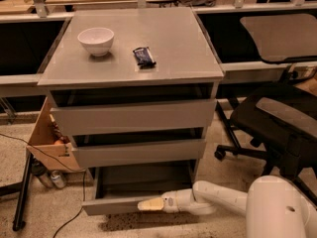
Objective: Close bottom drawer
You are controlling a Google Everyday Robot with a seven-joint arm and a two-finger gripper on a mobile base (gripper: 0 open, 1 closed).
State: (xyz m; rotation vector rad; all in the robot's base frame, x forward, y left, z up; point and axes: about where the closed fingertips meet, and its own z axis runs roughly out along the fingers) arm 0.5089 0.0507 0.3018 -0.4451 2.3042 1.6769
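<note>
Cabinet (173, 43): three grey drawers, all of it above and behind the jaws. Office chair (277, 128) is well off to the right of them, clear of the push path.

Bottom drawer (114, 208) is pulled well out with its plain grey floor showing. Its front panel runs left from the jaws.

Cardboard box (47, 138) sits up and left of the jaws, beside the cabinet. White bowl (96, 39) and dark snack packet (144, 57) are on the top, far above.

Gripper (151, 204) is at the front panel's top edge, right of centre. Jaws are wide open, overlapping in view into one tapered tip, holding nothing.

Risks as I read it:
- Contact is high on the lip, so the tip could ride over the edge into the drawer instead of pushing.
- An off-centre push could rack the drawer and jam it short of closed.
</note>
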